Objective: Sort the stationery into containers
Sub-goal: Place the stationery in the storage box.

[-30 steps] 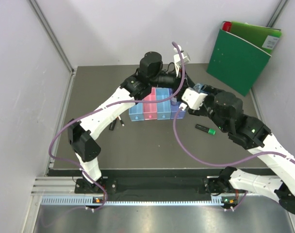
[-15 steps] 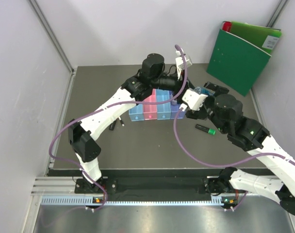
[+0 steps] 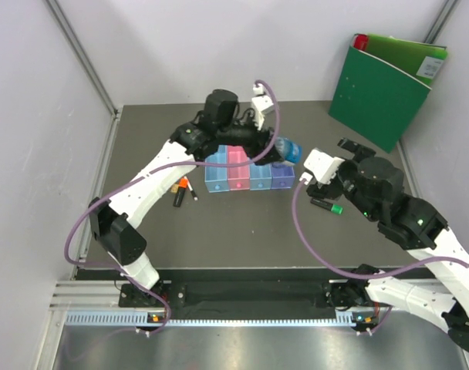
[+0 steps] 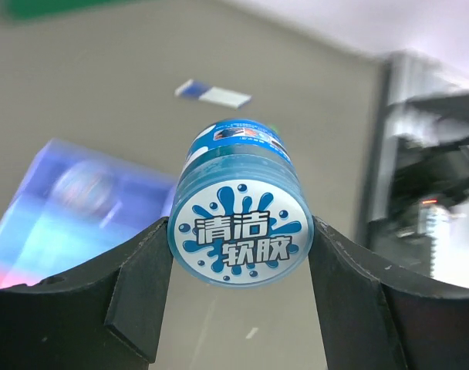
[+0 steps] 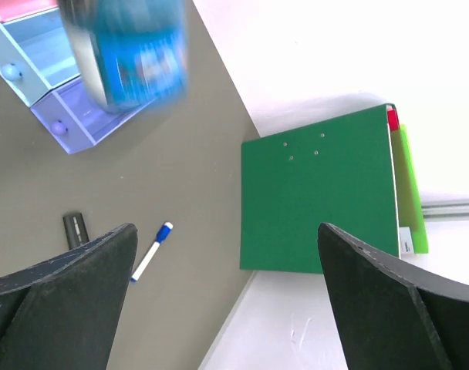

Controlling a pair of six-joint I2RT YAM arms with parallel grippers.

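Note:
My left gripper (image 3: 281, 151) is shut on the round blue jar of cleaning gel, a blue tub-like piece with a white printed face (image 4: 239, 235). It holds the roll in the air just right of the purple end of the four joined bins (image 3: 250, 174). The bins show blurred in the left wrist view (image 4: 65, 208). My right gripper (image 3: 356, 149) is open and empty (image 5: 227, 231), right of the bins. A green-capped marker (image 3: 327, 205) lies beside the right arm. An orange-capped marker (image 3: 180, 189) and a black marker (image 3: 194, 193) lie left of the bins. A thin white pen (image 5: 151, 253) lies near the binder.
The big green binder (image 3: 389, 81) leans in the back right corner and fills much of the right wrist view (image 5: 319, 193). White walls close in the dark table (image 3: 242, 231). The right wrist view shows the purple bin (image 5: 84, 123) and a black marker end (image 5: 75, 229).
The blue jar was by my right gripper's fingers. It now sits in my left gripper, which has swung left toward the bins. My right arm has drawn back only slightly to the right.

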